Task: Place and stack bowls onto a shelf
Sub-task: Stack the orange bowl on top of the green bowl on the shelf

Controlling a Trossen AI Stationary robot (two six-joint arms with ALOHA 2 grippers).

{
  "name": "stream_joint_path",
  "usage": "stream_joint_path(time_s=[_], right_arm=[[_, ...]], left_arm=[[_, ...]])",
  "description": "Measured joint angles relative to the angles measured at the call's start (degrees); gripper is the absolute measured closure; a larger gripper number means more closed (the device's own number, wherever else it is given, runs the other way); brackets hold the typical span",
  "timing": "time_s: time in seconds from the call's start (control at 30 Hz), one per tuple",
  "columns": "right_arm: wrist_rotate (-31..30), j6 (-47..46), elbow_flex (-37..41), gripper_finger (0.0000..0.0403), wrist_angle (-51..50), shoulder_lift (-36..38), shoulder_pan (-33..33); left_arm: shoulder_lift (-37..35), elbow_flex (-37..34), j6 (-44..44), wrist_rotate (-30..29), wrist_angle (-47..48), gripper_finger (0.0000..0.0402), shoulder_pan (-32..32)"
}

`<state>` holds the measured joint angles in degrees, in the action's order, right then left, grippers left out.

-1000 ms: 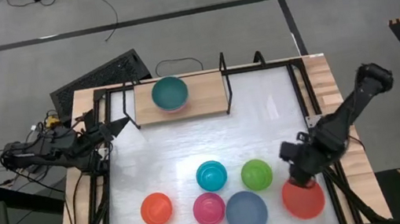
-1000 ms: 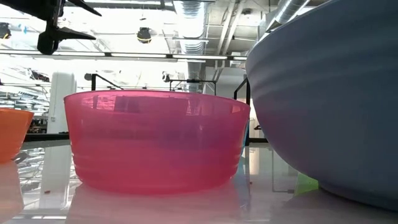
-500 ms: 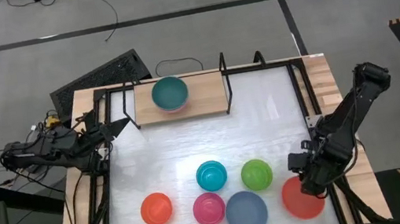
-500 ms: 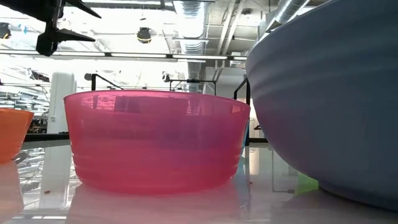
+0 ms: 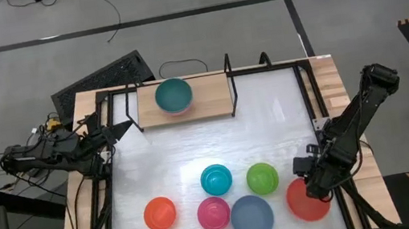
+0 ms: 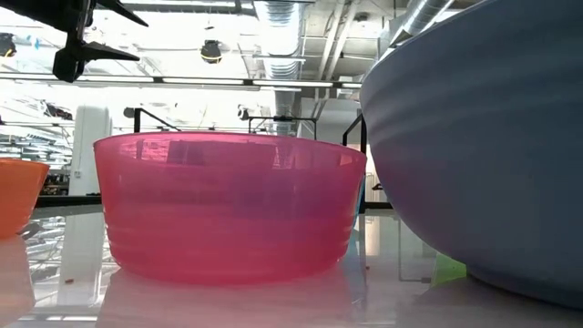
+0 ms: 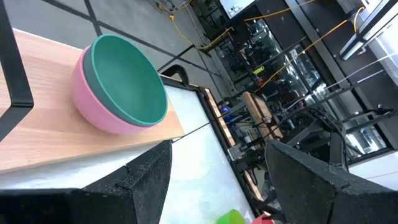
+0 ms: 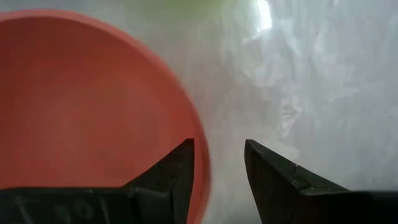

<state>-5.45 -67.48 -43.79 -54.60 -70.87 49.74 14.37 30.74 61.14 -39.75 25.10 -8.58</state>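
The red bowl [image 5: 304, 207] rests on its base near the table's near right corner. My right gripper [image 5: 318, 188] hangs over its right rim, open; in the right wrist view one finger [image 8: 177, 171] is inside the bowl and the other [image 8: 270, 174] outside, the rim [image 8: 200, 155] between them. The dark green bowl [image 7: 127, 81] sits nested in the pale pink bowl [image 7: 93, 102] on the shelf [image 5: 211, 101]. My left gripper [image 5: 121, 129] waits, open, at the table's left edge.
Teal [image 5: 216, 179], lime [image 5: 262, 178], orange [image 5: 159, 214], magenta [image 5: 214, 213] and grey-blue [image 5: 251, 217] bowls stand clustered on the near half of the table. The grey-blue bowl is close to the red one. A black frame [image 5: 312, 98] borders the table.
My right gripper has moved toward the table's near edge and down onto the red bowl's right rim, staying open. The bowls have stayed where they were.
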Motion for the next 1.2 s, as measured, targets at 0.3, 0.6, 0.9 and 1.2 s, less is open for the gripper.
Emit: stream_joint_path(time_s=[0.3, 0.6, 0.9, 1.2], right_arm=[[1.86, -0.04, 0.08, 0.0364, -0.21, 0.0, -0.49], [4.25, -0.54, -1.88, 0.0374, -1.14, 0.02, -4.59], [5.7, 7.82, -15.81, 0.0374, -12.92, 0.04, -11.75], [-1.38, 24.6, -33.0, 0.0374, -19.63, 0.07, -28.29]], left_arm=[[0.0, 0.0, 0.0, -0.09, -0.02, 0.0157, 0.0], [-0.02, 0.0, -0.02, -0.86, 0.02, 0.0157, -0.01], [-0.02, 0.0, -0.02, -1.64, 0.07, 0.0157, -0.02], [0.0, 0.0, -0.83, -3.14, 0.96, 0.0157, -0.02]])
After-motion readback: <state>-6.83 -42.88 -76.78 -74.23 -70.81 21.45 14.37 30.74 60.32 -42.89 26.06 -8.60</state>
